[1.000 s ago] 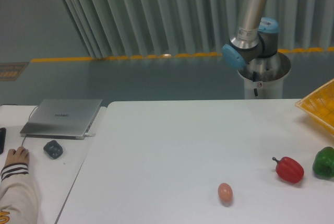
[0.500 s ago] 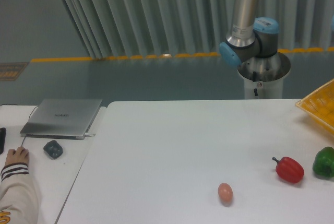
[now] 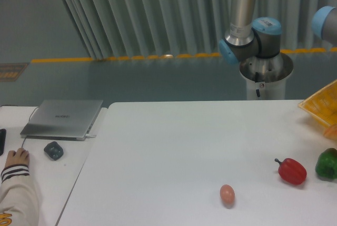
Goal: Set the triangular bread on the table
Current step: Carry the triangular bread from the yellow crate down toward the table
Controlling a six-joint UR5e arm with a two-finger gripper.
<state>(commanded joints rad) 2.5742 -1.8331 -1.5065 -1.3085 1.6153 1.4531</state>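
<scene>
The bread cannot be picked out with any certainty: a sliver of orange-tan shows at the frame's right edge just below the yellow basket [image 3: 322, 107], above the green pepper [image 3: 327, 164], but too little is visible to name it. The gripper is out of frame, so its opening cannot be told; only the arm [image 3: 243, 20] shows, rising behind the table [image 3: 174, 152], far side of the basket. If the bread is by the basket, the move runs from there leftward onto the table, past the red pepper [image 3: 291, 170] and egg [image 3: 227, 194].
</scene>
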